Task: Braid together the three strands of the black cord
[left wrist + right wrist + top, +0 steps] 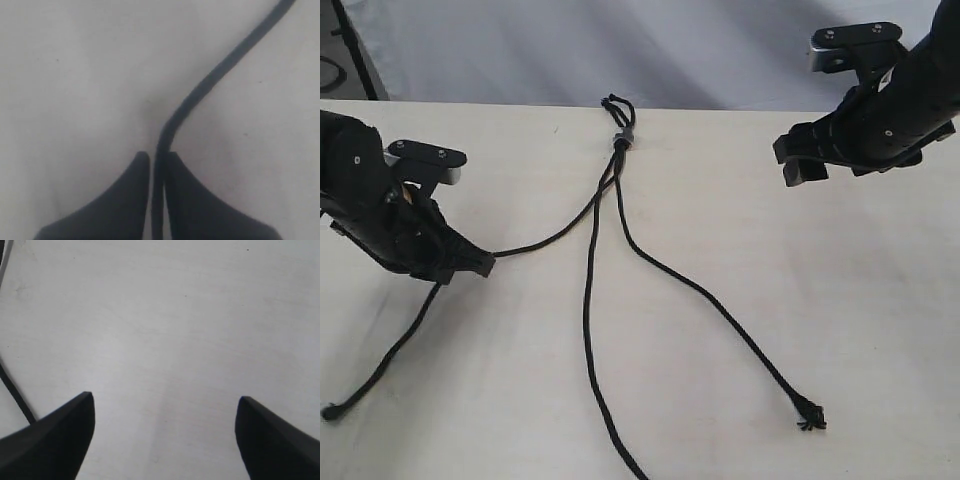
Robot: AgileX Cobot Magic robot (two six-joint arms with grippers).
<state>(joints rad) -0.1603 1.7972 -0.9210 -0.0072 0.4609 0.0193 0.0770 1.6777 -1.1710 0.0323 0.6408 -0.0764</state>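
Note:
The black cord's knot (620, 140), topped by small loops (617, 104), lies near the table's far edge. Three strands fan out from it unbraided. The left strand (550, 232) runs into my left gripper (480, 264), which is shut on it; its tail (382, 372) trails on to a knotted tip at the front left. In the left wrist view that strand (200, 90) passes between the closed fingertips (176, 165). The middle strand (590, 340) runs toward the front edge. The right strand (720, 312) ends in a frayed tip (810, 420). My right gripper (800, 160) hovers open at the far right, holding nothing.
The pale tabletop (840, 300) carries only the cord. A white backdrop (620, 40) hangs behind the far edge. In the right wrist view a thin black line (15, 395) shows beside one fingertip (75, 420); it is a strand of the cord.

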